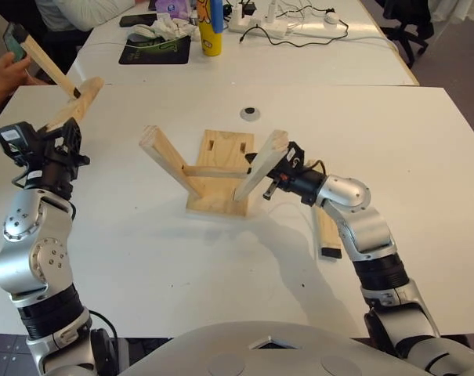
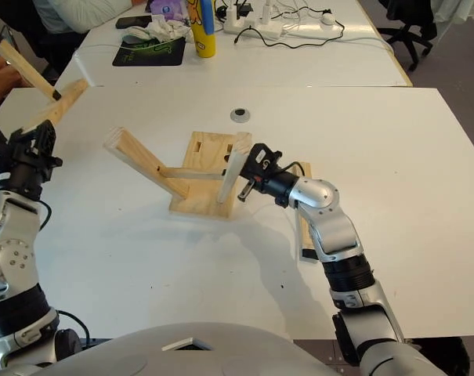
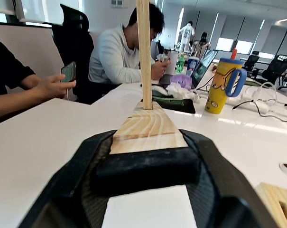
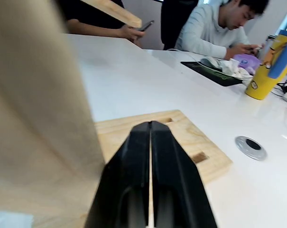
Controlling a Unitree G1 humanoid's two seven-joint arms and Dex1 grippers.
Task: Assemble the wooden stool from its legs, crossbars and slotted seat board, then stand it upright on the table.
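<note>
The job is partway through: the first leg pair is in the seat board (image 1: 225,149), which lies flat mid-counter (image 1: 142,258) with its slots up. The left leg (image 1: 164,159) and right leg (image 1: 262,164), tied by a crossbar (image 1: 217,170), stand on the board and splay outward, and they look seated in it.

The right arm reaches forward and inward, low over the counter. Its elbow is bent and the right gripper (image 4: 149,133) sits just beside the right leg, behind it, with its fingertips reaching past it. Its fingers are pressed together with nothing between them, so this looks like a push rather than a grasp. I cannot tell whether it touches the leg.

The left arm is raised at the counter's left edge, well apart from the board. The left gripper (image 3: 148,142) pinches the held leg (image 1: 78,100), with a second crossbar (image 1: 47,61) rising from it. A spare leg (image 1: 327,235) lies on the counter under the right forearm.

The next move probably calls for turning the board with its seated legs, without tipping the pair. Then the held leg can come over.
</note>
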